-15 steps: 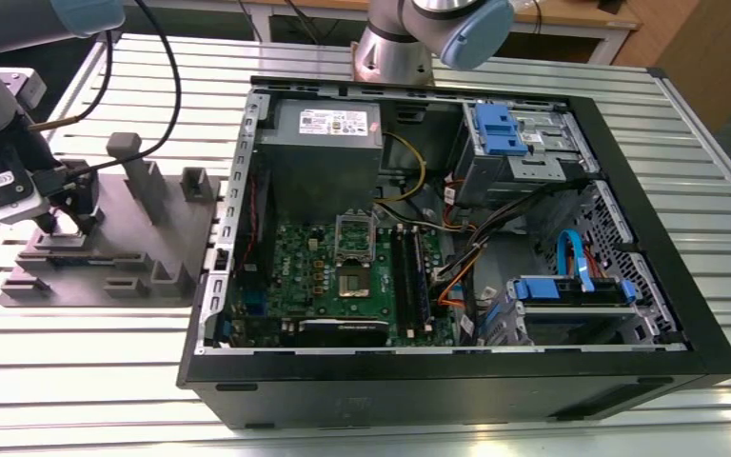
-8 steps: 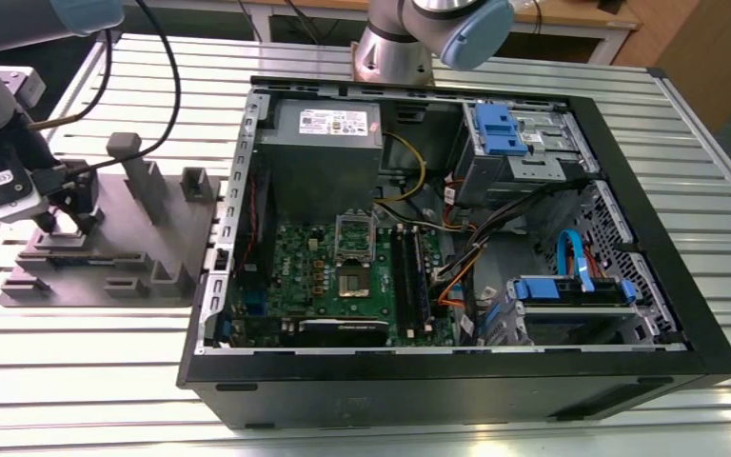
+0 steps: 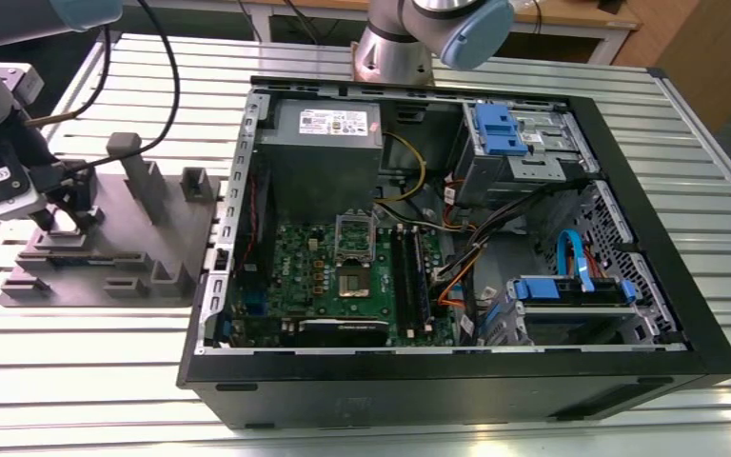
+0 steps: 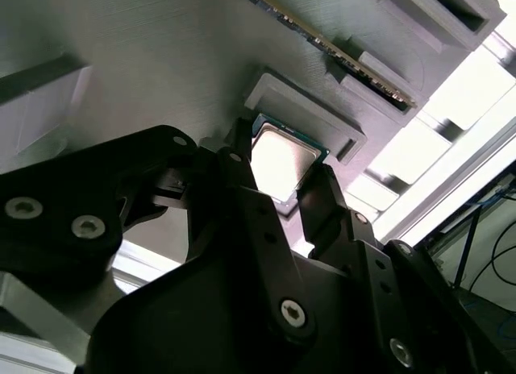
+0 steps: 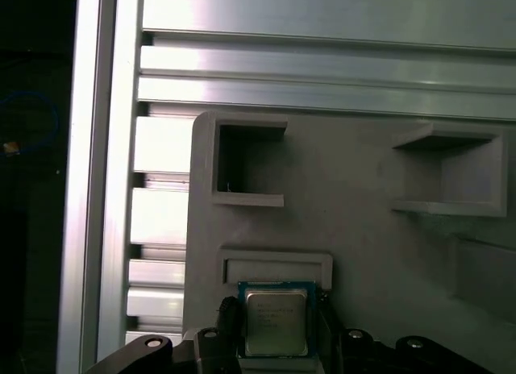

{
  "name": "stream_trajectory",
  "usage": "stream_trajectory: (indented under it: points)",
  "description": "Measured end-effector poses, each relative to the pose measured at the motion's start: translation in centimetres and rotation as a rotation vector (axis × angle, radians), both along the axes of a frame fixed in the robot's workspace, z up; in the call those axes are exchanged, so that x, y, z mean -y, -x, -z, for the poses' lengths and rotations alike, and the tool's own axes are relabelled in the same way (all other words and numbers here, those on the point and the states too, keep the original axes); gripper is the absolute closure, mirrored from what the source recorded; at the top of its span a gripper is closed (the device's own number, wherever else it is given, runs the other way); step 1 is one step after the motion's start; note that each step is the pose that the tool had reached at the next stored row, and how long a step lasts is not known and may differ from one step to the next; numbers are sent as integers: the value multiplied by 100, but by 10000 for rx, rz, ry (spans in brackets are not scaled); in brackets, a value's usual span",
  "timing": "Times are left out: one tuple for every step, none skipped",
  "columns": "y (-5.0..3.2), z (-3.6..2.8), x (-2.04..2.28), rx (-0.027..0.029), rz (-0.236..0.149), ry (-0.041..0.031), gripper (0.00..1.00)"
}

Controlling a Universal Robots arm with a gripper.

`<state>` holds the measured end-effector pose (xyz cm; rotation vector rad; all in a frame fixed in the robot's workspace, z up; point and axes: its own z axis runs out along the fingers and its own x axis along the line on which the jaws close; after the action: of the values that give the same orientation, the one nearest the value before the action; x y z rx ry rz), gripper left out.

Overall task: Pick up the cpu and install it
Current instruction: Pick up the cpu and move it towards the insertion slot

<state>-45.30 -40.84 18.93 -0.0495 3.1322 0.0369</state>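
Clamping the cpu (image 5: 276, 322) by two opposite edges, gripper (image 4: 280, 168) closed on it, black fingers (image 4: 242, 180) pressed to either side in both wrist views. Silvery top up, green rim showing. Sitting in, or perhaps just above, a raised-rim pocket of the grey fixture (image 3: 111, 262); hard to tell whether lifted clear. Near it in the second wrist view, a thin board (image 4: 322, 47) standing on edge in a slot. Placed in the exterior view at that view's left, over the fixture on the slatted table (image 3: 87, 381), well apart from the open case (image 3: 467, 390) at that view's right. Inside the case, motherboard (image 3: 321, 286) lying flat, socket (image 3: 355, 283) near its middle with frame (image 3: 355, 231) flipped open beside it.
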Motion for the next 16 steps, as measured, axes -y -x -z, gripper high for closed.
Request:
stream_trajectory:
  points:
    - [0,-5,0,1,0,0,53]
    - [0,-12,0,0,1,0,53]
    - [0,-19,0,1,0,-1,53]
    - [0,-26,0,0,0,0,53]
    - [0,-31,0,0,0,0,53]
    - [0,-34,0,1,0,0,53]
    - [0,-33,0,2,0,-1,53]
    - [0,-33,0,2,0,-2,53]
    - [0,-34,0,2,0,-1,53]
    - [0,-34,0,1,0,-1,53]
    - [0,-35,0,0,0,0,53]
    - [0,-35,0,0,0,0,53]
    - [0,-35,0,0,0,0,53]
    - [0,-35,0,-1,0,0,53]
    - [0,-35,0,-1,0,0,53]
    - [0,-35,0,-1,0,0,53]
